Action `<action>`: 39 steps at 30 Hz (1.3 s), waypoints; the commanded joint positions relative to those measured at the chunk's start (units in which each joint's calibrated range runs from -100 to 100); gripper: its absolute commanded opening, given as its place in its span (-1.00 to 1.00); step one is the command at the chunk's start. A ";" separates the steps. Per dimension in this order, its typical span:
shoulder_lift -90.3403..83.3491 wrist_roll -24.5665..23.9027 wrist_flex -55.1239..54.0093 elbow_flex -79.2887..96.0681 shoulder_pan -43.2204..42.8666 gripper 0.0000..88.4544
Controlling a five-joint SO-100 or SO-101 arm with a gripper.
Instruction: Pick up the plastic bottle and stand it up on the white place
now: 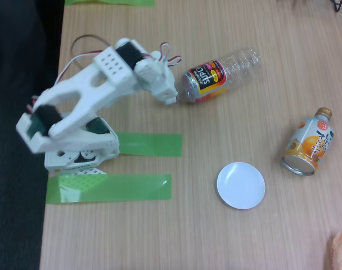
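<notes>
Fixed view footage was taken from above, and a pale wood-grain table [216, 242] was seen filling most of it, its left edge bordered by a dark, nearly black area. Two strips of green tape [109, 187] were laid across the table near the left edge, one above the other, and another green strip [109, 2] was cut off at the top border. The white base of the arm [84, 154] was planted against the upper strip, with red and white wires looped behind the upper joints.

The arm was stretched towards the right, and the hand [172, 97] was brought against the left end of the plastic bottle [219, 75]; whether its fingers were spread or closed on the bottle could not be told from this angle. The bottle was lying on its side on the table, slanted up to the right, its red, pink and yellow label nearest the hand.

The white place [241, 185] was seen lower down, well apart from the bottle, resting flat with nothing on it. An orange can-bottle with a gold cap [309, 143] was lying on its side to the right of it. A blurred orange object [341, 247] was cut off at the lower right corner
</notes>
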 commanded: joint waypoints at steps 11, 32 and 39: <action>14.48 0.05 0.40 -5.99 0.77 -0.13; 21.79 0.05 -7.32 -1.83 1.81 -0.13; 21.96 0.05 -7.41 -1.65 -1.16 -0.13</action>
